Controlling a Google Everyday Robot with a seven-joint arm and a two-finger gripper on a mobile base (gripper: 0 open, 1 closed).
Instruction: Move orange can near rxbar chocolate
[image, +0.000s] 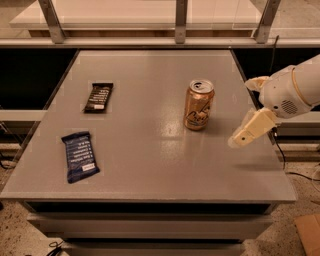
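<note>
Nearest, the speckled floor shows at both lower corners. A brown cardboard piece (309, 234) is cut off by the right edge, and a dark cable (55, 247) at the bottom left is too small to make out. Below the grey table (150, 170) sit stepped lower shelves whose undersides are lost in shadow.

On the near left of the table top lies a blue wrapped bar (80, 156), flat, its white print too fine to read. At the right edge the hand (240, 114) hangs over the table, spread wide and holding nothing. One beige finger (252, 130) slants down and left, while the other (256, 82) pokes out higher up. The white arm (292, 90) behind it runs out of the picture, so its base is not seen. A thin black wire (280, 150) drops beside it.

The orange can (198, 105) stands upright right of centre, near the hand but apart from it, with a soft reflection on the table's sheen. The rxbar chocolate (98, 96) lies flat further back on the left, well apart from the can.

Dark gaps flank the table. Beyond it, metal posts (181, 20) rise before a pale surface, cut off at the top.
</note>
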